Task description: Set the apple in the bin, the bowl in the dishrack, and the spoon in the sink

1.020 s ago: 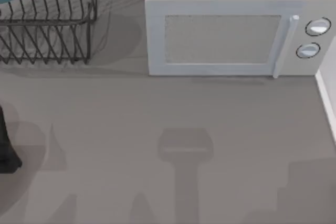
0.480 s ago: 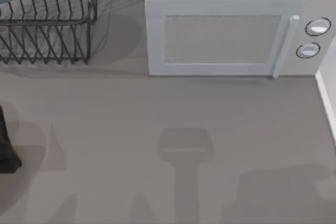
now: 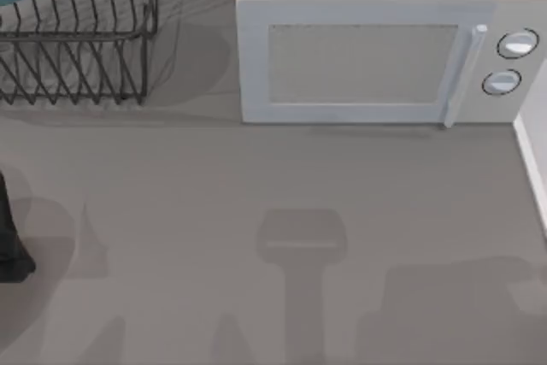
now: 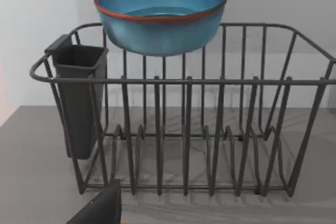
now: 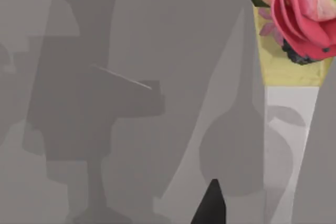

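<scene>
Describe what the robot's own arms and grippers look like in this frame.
Little hardware is in frame. At the top view's left edge, the left arm is a matte black, blocky shape. The left wrist view has a dark grey slanted finger; the right wrist view has a black pointed fingertip. No cables or markings are visible.

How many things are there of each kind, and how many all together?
Bowl: 1
Dishrack: 1
Dark cutlery cup on the dishrack: 1
Microwave: 1
Pink flower: 1
Total: 5
</scene>
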